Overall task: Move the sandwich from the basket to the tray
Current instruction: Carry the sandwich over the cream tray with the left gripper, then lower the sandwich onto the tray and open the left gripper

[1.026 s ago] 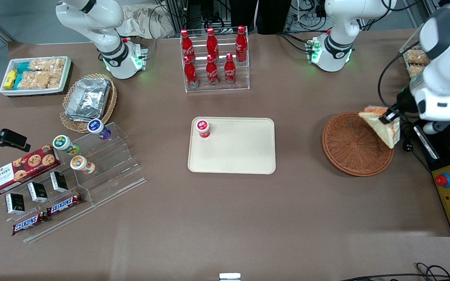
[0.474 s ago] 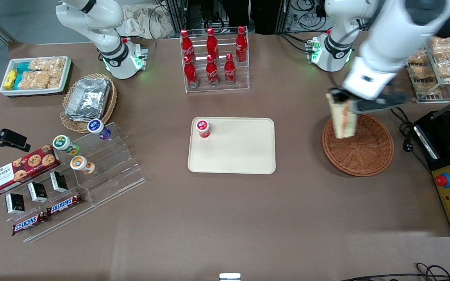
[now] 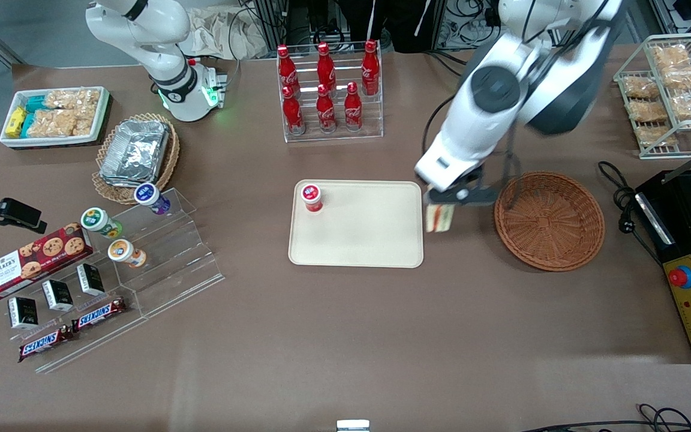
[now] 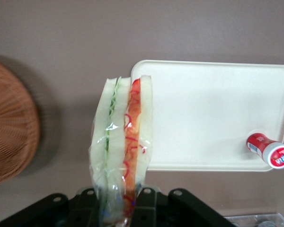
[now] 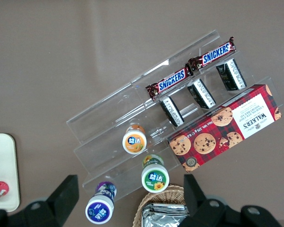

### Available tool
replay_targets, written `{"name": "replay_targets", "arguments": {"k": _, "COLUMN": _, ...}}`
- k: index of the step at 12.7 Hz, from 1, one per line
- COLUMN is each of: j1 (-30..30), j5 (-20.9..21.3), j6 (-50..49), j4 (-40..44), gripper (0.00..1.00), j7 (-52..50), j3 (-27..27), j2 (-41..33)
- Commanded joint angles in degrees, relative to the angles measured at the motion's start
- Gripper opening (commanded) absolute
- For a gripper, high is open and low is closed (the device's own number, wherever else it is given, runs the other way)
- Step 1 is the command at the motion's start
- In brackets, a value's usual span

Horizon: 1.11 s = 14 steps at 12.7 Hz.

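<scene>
we see the sandwich (image 3: 439,217) (image 4: 122,151) hanging wrapped in the air between the tray (image 3: 357,249) and the basket (image 3: 549,221), just at the tray's edge, the claw (image 3: 448,201) above clamped shut around its upper end.

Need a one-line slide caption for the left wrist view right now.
Gripper carries the sandwich above the tray edge, basket emptied.

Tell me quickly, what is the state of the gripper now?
Left gripper: closed on the sandwich, held in the air between basket and tray.
</scene>
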Motion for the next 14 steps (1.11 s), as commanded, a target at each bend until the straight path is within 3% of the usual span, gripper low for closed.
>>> {"name": "replay_targets", "arguments": {"k": 1, "j1": -2.59, "j5": 5.51, "j6": 10.87, "j4": -4.39, "gripper": 0.00, "j7": -3.19, "j3": -0.21, "j2": 7.46}}
{"name": "replay_targets", "arguments": {"k": 5, "j1": -5.84, "j5": 17.90, "j6": 18.02, "j4": -4.23, "gripper": 0.00, "j7": -15.83, "j3": -0.12, "j2": 17.85}}
{"name": "replay_targets", "arguments": {"k": 7, "j1": -6.46, "j5": 19.42, "j6": 18.12, "j4": -3.97, "gripper": 0.00, "j7": -17.53, "j3": -0.12, "j2": 19.26}}
{"name": "replay_targets", "arguments": {"k": 8, "j1": -6.46, "j5": 19.42, "j6": 18.20, "j4": -3.79, "gripper": 0.35, "j7": -17.53, "j3": -0.12, "j2": 19.44}}
{"name": "replay_targets", "arguments": {"k": 9, "j1": -6.72, "j5": 19.60, "j6": 18.12, "j4": -3.79, "gripper": 0.99, "j7": -17.44, "j3": -0.12, "j2": 19.45}}
{"name": "replay_targets", "arguments": {"k": 14, "j1": -5.84, "j5": 18.37, "j6": 14.79, "j4": -0.64, "gripper": 1.00, "j7": -17.79, "j3": -0.04, "j2": 16.73}}
